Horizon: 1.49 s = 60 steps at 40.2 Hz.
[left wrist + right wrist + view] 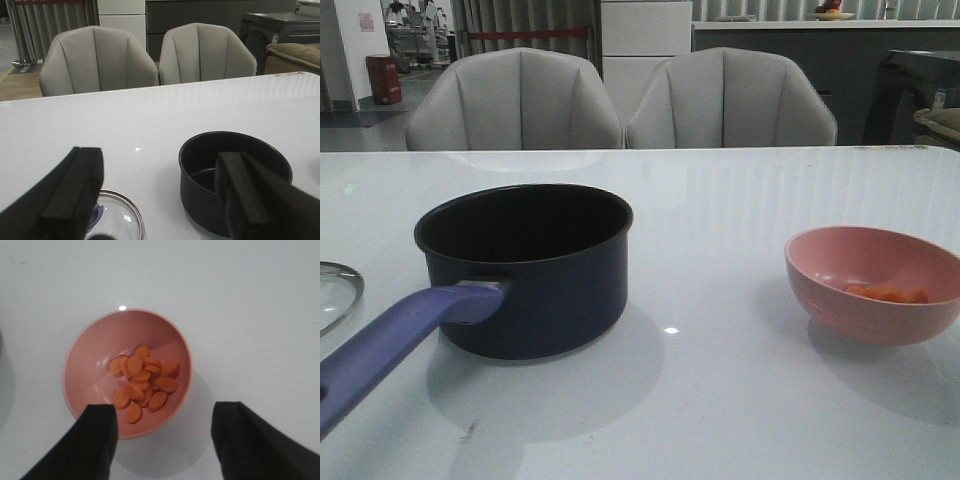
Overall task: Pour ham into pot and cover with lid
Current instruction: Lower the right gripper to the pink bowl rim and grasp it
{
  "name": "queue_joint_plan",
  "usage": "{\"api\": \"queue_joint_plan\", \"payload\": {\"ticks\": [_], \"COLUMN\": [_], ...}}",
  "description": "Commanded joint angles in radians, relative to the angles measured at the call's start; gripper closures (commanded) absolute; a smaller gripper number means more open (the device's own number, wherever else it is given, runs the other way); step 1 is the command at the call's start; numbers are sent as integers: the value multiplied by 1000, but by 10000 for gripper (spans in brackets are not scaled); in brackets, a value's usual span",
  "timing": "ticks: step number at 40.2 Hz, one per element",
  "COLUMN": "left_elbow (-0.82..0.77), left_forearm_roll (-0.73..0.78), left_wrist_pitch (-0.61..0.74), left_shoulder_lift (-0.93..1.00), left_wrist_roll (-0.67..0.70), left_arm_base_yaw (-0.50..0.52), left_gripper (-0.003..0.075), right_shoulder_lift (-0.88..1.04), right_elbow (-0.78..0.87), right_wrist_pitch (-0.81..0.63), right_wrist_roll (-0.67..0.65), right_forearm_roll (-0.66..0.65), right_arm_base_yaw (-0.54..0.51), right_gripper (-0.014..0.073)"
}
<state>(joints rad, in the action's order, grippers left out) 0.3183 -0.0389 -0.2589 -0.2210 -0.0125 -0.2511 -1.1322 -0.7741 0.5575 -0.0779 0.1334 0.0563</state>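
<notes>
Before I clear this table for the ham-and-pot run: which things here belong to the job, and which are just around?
Job:
- ham, in the pink bowl
- pot, no lid on it
- lid, lying flat on the table beside the pot
- left gripper and right gripper, both open

Just around:
- two grey chairs behind the table

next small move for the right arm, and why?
Probably lower the open right hand onto the pink bowl's near rim and close. The ham sits in the bowl, the pot looks empty, and nothing is gripped.

The lid (335, 292) is cut off at the edge.
</notes>
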Motion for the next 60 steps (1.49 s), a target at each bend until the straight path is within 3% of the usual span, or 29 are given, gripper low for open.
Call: {"api": "queue_joint_plan", "payload": {"ticks": [1,11,27,32,36,39,60], "left_elbow": [25,25,25,25,25,25,25], "left_forearm_roll": [-3,-3,-3,-3,-3,-3,-3], "left_wrist_pitch": [77,77,77,77,77,77,77], "left_shoulder_lift": [-7,-7,-7,-7,-7,-7,-7], "left_wrist_roll": [1,1,1,1,1,1,1], "left_arm_base_yaw": [-7,-7,-7,-7,-7,-7,-7], "left_gripper": [198,198,199,199,199,199,199], "right_shoulder_lift": [-90,-315,-525,-575,-582,-573,-552], "right_elbow": [-99,-208,-232,-259,-277,-286,-310], "right_wrist_pitch": [-8,65,10,9,17,13,1], "right_wrist_roll": [1,78,161,161,161,161,169], "right_forearm_roll": [2,10,77,80,92,111,124], "right_arm_base_yaw": [-34,-61,-61,-61,-61,-61,-50], "right_gripper": [77,77,86,198,380,470,454]}}
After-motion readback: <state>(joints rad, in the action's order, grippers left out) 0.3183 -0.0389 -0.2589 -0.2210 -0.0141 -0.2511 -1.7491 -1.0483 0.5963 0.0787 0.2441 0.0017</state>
